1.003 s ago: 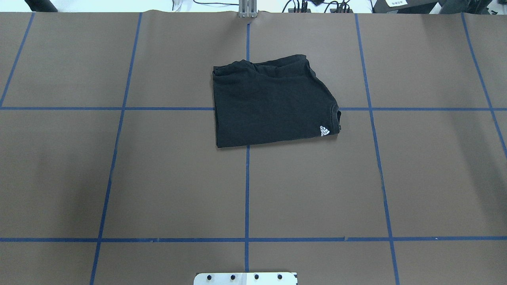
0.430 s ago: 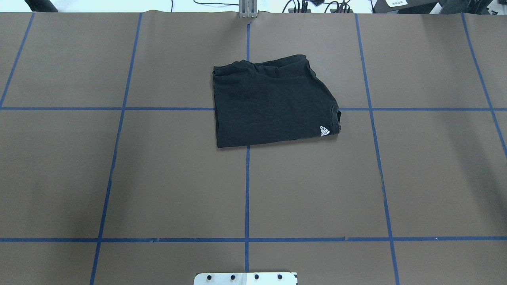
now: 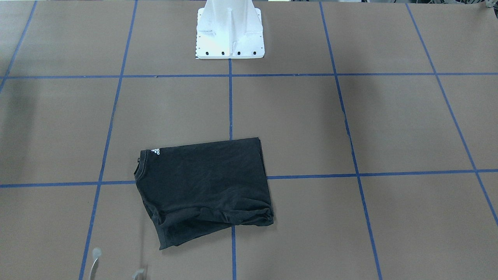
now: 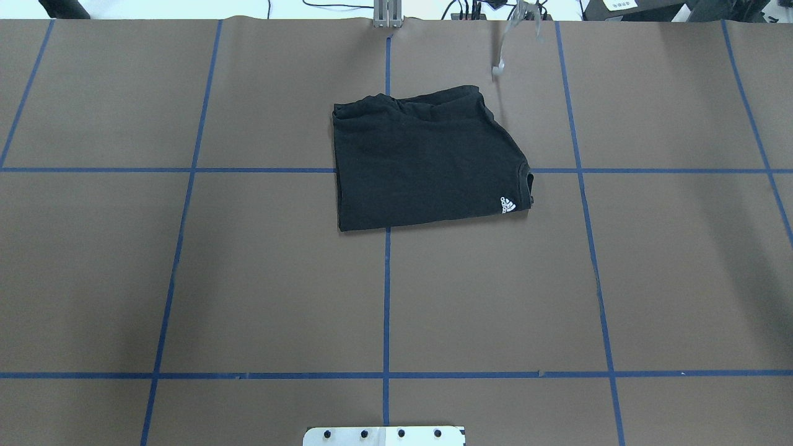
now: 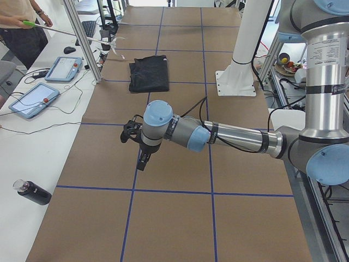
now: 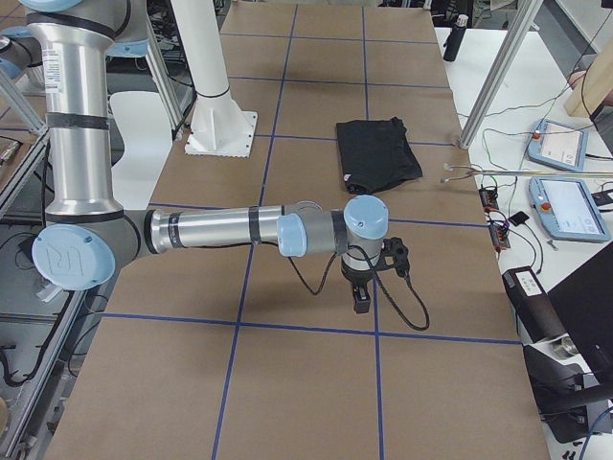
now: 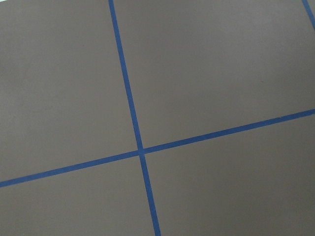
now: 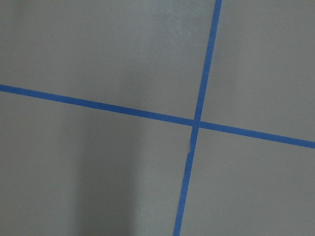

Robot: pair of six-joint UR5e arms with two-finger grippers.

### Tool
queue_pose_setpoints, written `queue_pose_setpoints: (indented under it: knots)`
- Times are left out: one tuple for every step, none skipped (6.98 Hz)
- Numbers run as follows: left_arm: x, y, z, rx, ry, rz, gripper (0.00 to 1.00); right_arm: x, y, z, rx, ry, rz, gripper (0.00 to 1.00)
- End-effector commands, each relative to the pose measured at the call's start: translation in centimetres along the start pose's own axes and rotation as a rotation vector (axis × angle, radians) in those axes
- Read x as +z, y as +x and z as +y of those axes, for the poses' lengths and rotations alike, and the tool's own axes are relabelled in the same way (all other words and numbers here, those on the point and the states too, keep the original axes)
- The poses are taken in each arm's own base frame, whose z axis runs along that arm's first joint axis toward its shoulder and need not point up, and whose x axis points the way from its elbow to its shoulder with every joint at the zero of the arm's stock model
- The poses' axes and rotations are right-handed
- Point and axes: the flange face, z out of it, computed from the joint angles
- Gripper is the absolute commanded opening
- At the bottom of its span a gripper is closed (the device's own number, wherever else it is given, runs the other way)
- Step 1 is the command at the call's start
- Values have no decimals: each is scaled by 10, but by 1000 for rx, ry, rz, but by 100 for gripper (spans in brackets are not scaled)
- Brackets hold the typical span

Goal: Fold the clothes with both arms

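Black T-shirt (image 4: 427,161) folded, lies flat on tabletop (image 4: 186,279). Sits midway between left and right ends, nearer far edge than robot's edge. Small white logo (image 4: 507,205) on shirt corner nearest robot. Blue tape lines (image 4: 386,297) run under shirt.
Left arm (image 5: 234,136) reaches high over left end of tabletop, right arm (image 6: 211,230) over right end. Both well apart from shirt.
Left fingers (image 5: 143,162) and right fingers (image 6: 361,300) point down; cannot tell if released or clenched.
Thin stick (image 6: 498,173), held by person (image 5: 22,27), pokes over far edge near shirt, not touching.
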Motion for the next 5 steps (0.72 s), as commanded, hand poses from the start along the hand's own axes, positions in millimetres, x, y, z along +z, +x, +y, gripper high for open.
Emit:
queue_pose_setpoints:
  knots:
    - [-8, 10, -2, 54, 14, -4, 100, -7, -7, -5, -35, 27, -1, 100]
    - [-12, 11, -9, 64, 28, -35, 100, -12, -13, -8, -64, 58, -19, 100]
    - [-12, 9, -10, 65, 33, -66, 100, -3, -9, 3, -48, 49, -64, 100]
    - [-8, 5, -9, 54, 27, -60, 100, -5, -11, 4, -56, 55, -79, 100]
    - [-7, 5, -10, 53, 25, -57, 100, -4, -9, 2, -51, 54, -67, 100]
